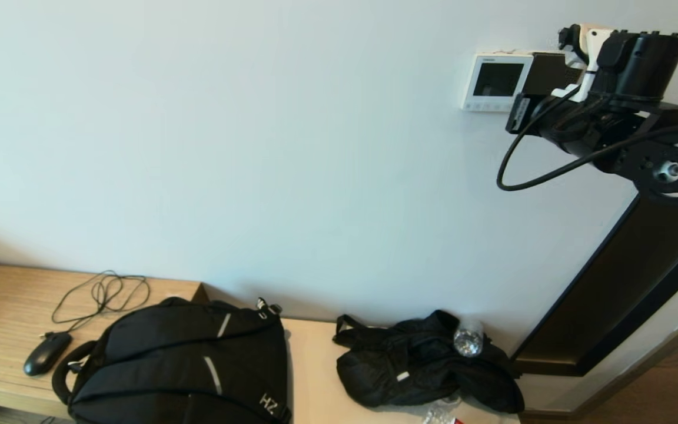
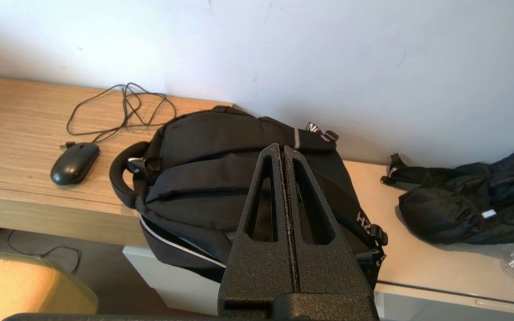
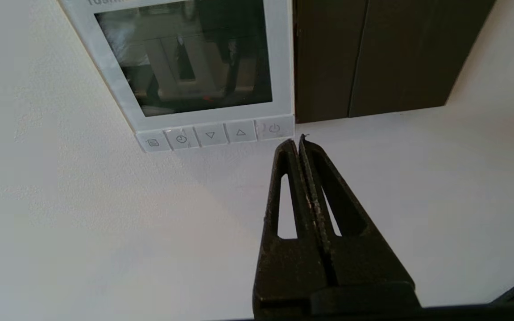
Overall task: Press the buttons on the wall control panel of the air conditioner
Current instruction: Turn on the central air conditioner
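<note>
The white wall control panel [image 1: 495,81] with a dark screen hangs on the wall at the upper right; it also shows in the right wrist view [image 3: 194,67]. A row of several buttons [image 3: 212,134] runs along its lower edge, the power button [image 3: 274,129] at the end. My right gripper [image 3: 298,141] is shut and empty, its tips just below and beside the power button, close to the wall. In the head view the right arm [image 1: 610,100] covers the panel's right edge. My left gripper [image 2: 282,149] is shut and empty, held above the black backpack [image 2: 221,178].
A dark door frame [image 1: 627,282] runs down the right of the panel. Below, a wooden desk [image 1: 3,312] holds a black mouse [image 1: 47,352] with its cable and part of the backpack [image 1: 186,365]; a white cabinet beside it holds a crumpled black bag [image 1: 427,365] with a plastic bottle [image 1: 468,340].
</note>
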